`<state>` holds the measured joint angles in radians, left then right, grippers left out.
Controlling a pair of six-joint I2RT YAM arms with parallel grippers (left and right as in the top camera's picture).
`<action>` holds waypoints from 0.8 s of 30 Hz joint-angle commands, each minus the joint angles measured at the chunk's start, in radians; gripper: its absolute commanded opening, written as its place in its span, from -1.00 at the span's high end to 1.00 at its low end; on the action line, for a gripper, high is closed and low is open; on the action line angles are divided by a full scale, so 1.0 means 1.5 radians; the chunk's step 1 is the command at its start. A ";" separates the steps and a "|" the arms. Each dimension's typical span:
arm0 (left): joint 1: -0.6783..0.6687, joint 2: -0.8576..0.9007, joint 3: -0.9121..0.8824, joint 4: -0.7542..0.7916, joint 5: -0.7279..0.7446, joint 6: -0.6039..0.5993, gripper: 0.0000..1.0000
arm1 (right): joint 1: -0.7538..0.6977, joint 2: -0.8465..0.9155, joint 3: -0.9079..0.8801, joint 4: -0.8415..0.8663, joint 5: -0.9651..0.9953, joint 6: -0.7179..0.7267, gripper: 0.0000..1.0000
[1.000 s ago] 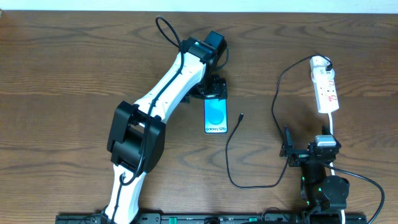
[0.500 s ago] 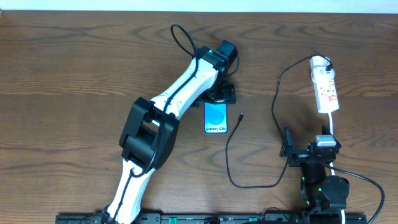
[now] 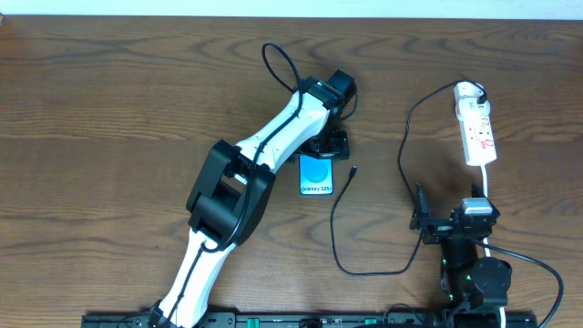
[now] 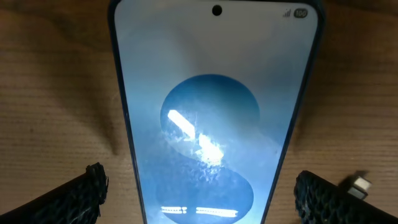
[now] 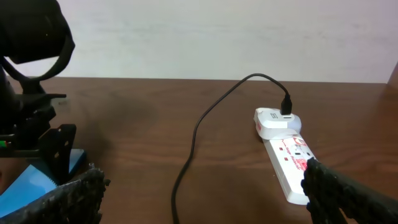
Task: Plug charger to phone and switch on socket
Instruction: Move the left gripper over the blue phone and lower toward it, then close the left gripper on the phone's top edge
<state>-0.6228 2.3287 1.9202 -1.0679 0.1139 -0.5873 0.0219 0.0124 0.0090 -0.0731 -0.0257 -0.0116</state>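
The phone [image 3: 315, 176] lies flat mid-table, its light-blue screen up; it fills the left wrist view [image 4: 214, 112]. My left gripper [image 3: 328, 144] is open and hovers over the phone's far end, its fingers [image 4: 205, 196] apart on either side of the phone without touching it. The charger's black cable [image 3: 339, 239] curves across the table, and its connector tip [image 3: 353, 169] lies just right of the phone, also in the left wrist view [image 4: 359, 183]. The white socket strip [image 3: 475, 128] lies at the far right, also in the right wrist view [image 5: 287, 155]. My right gripper [image 3: 424, 221] is open and empty over the table's right side.
The charger's plug [image 5: 286, 106] sits in the socket's far end. The thick white cord [image 3: 487, 187] runs from the strip toward my right arm's base. The table's far edge meets a white wall.
My left arm has swung to the right, carrying its gripper from the phone's upper left to over the phone's far end. The phone, cable and right arm have not moved.
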 commanded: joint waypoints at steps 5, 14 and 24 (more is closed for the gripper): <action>-0.002 0.004 -0.004 0.021 -0.015 -0.001 -0.95 | 0.003 -0.003 -0.002 -0.001 0.005 0.002 -0.98; -0.002 0.004 -0.046 0.047 -0.030 -0.002 -0.96 | 0.003 -0.003 -0.002 -0.001 0.005 0.002 -0.99; -0.002 0.004 -0.066 0.071 -0.030 -0.017 -0.95 | 0.003 -0.003 -0.002 -0.001 0.005 0.002 -0.99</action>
<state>-0.6262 2.3280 1.8442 -0.9771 0.0795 -0.5961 0.0219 0.0124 0.0090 -0.0727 -0.0257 -0.0116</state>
